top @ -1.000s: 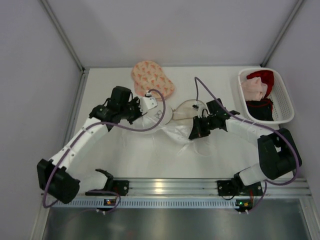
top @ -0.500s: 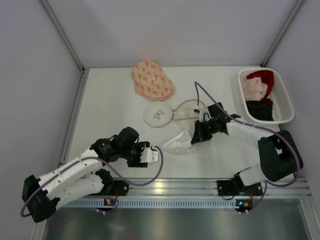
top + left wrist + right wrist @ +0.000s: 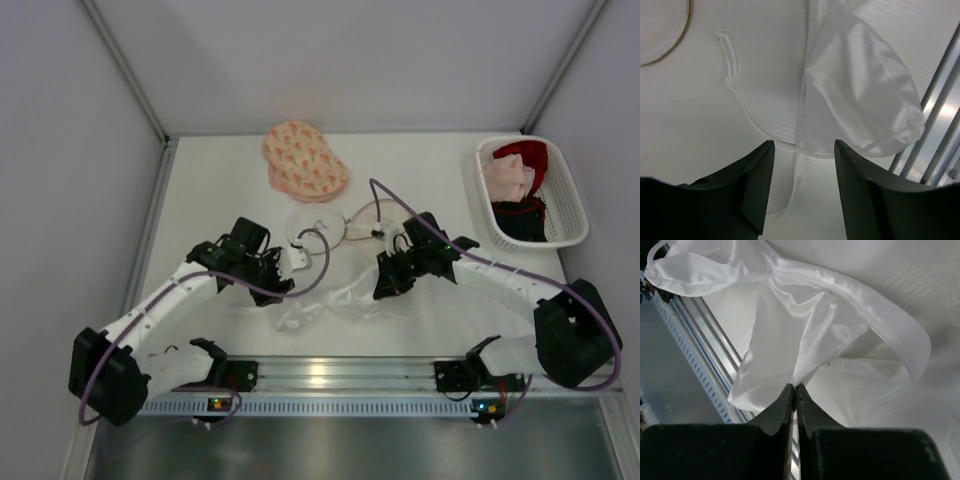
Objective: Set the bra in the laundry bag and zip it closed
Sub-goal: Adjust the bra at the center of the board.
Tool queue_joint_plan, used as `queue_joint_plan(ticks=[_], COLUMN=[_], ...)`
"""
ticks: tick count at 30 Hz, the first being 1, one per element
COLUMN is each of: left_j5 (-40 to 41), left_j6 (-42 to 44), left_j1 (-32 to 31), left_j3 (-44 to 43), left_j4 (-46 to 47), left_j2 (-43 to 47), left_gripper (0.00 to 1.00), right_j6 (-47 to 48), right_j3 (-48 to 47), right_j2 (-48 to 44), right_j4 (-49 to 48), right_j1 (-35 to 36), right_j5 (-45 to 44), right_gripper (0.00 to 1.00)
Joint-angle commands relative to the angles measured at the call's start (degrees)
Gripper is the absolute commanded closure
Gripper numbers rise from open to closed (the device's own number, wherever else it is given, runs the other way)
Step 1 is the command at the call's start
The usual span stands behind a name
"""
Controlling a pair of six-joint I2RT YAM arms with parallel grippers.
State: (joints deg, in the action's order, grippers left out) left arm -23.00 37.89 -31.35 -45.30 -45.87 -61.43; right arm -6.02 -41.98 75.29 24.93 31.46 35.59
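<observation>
1. Right gripper (image 3: 795,388): jaws pressed together on a fold of the white satin bra (image 3: 328,300), the cloth drawn into a peak at the fingertips. The pinch sat toward the garment's right end, just on the near side of the laundry bag (image 3: 318,232).
2. Left gripper (image 3: 803,143): jaws moderately apart and holding nothing, low over the table (image 3: 220,190), to the near-left of the laundry bag. One rounded cup of the bra lay just ahead of it and slightly to its right, touching neither finger.
3. Bra: draped on the table wholly outside the laundry bag, on the bag's near side. Its long axis ran left to right, roughly parallel to the line of the bag's two halves. A thin white strap (image 3: 730,60) lay between the cup and the bag's rim; which of the two it belonged to could not be told.
4. Laundry bag: appeared as two round translucent discs lying flat, side by side and opened out, with no part of the bra inside.
5. Governing relation (judgement): the bag lay just beyond the bra from both grippers, so the coming move was probably a short carry away from the arm bases. The right gripper already had a grasp and stood just beside the bag's right half, so it was better placed to carry. The left gripper, nearer the left half, was better placed to take the free cup or steady the rim. Zipping had not yet begun.
</observation>
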Motion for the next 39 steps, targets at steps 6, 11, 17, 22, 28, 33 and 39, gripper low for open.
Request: queue_joint_plan(ticks=[6,11,17,22,28,33,39], left_j5=[-0.9,0.2,1.1,5.6,17.4,27.7,28.6], left_j6=[-2.3,1.0,4.3,1.8,2.3,7.2,9.7], left_j1=[2.8,0.3,-3.5,-4.8,-3.6,-3.6,-3.6], left_j3=[-2.3,1.0,5.5,6.6,3.0,0.2,4.9], left_j4=[2.6,3.2,4.6,9.3,9.9,10.3,10.4], left_j2=[-12.0,-14.9,-14.7,-17.1,-12.8,-4.5,-2.4], left_gripper=[0.42,0.38,0.36,0.63,1.00,1.00,0.88], right_j6=[1.5,1.4,1.1,0.6,0.2,-1.8,-0.2], right_j3=[-0.7,-0.7,-0.8,-1.1,-1.9,-2.8,-7.5], right_j2=[2.0,0.7,-0.1,0.2,0.4,-0.1,5.6], right_j4=[-0.2,-0.3,-0.1,-0.7,-1.4,-4.1,-0.7], right_j1=[2.6,2.4,1.2,0.9,0.8,0.8,1.3], right_j5=[-0.3,-2.3,-3.3,-2.9,-2.6,-4.7,-1.8], right_gripper=[1.00,0.94,0.93,0.92,1.00,1.00,0.67])
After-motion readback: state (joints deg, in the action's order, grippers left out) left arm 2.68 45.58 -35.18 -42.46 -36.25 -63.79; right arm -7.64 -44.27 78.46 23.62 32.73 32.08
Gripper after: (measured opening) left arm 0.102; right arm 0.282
